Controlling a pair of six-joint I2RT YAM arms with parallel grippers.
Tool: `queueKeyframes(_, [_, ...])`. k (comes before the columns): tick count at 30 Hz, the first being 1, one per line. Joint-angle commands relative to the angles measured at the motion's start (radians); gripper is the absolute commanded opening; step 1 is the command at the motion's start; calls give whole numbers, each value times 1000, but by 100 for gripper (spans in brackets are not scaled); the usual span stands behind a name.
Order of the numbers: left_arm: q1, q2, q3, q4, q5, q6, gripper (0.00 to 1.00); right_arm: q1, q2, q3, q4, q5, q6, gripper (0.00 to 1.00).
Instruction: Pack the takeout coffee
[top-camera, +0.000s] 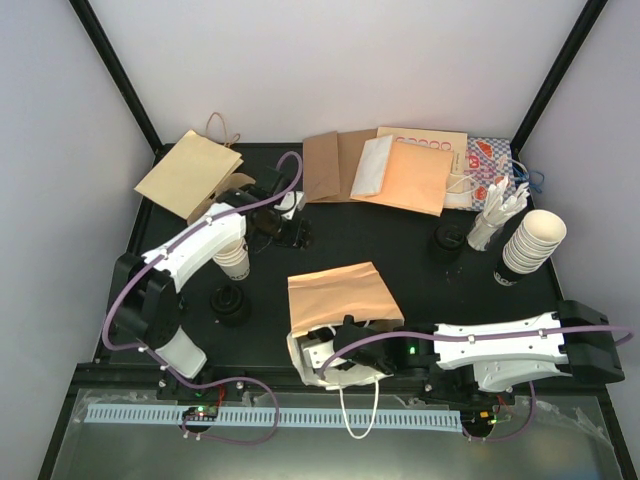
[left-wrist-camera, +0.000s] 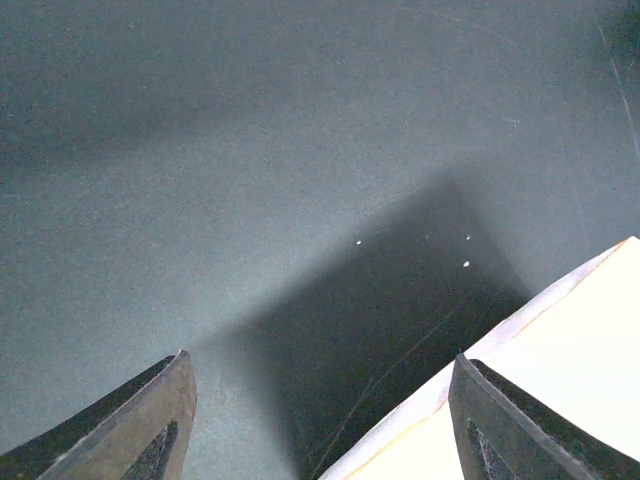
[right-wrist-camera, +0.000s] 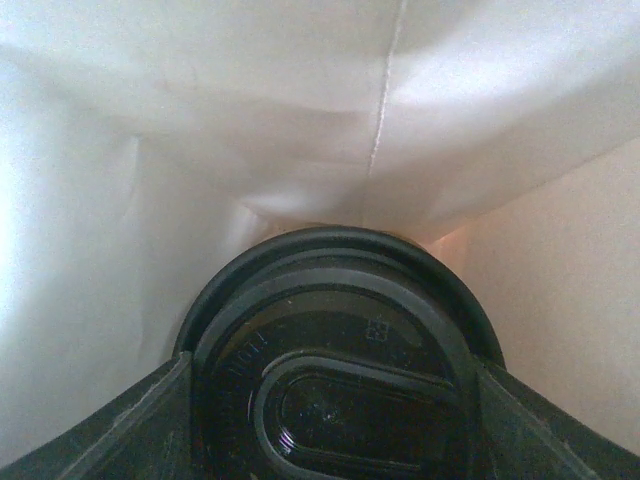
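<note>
**A:** While the right arm reaches left along the near edge of the desk, where is the coffee?

**B:** Inside the paper bag lying on its side at the front; 1 cup with a black lid sits between the right jaws, which are closed on its sides; white bag lining surrounds it.

**A:** And the left jaws?

**B:** Spread wide with nothing between them, over bare desk at the back left; a pale flat edge shows beside 1 finger; I cannot tell what it is.

**A:** Anything nearby?

**B:** Black lids stand near the left arm; cream cups sit under it.
</note>
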Motion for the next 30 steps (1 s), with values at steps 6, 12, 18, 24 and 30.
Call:
queueKeyframes(6, [-37,91,3,2,51,20,66,-6,16,9,63,23,-26,47])
queueKeyframes(12, [-39,75,-51,35,51,19,64,-6,18,16,50,8,-15,47])
queueKeyframes(18, [-41,74,-75,47,53,19,64,-6,17,16,38,4,-8,47])
queueKeyframes(24, [-40,80,-85,49,54,38,63,-6,16,21,18,-3,4,46])
queueKeyframes(30, [-41,97,-107,56,68,45,61,-6,38,37,15,7,9,46])
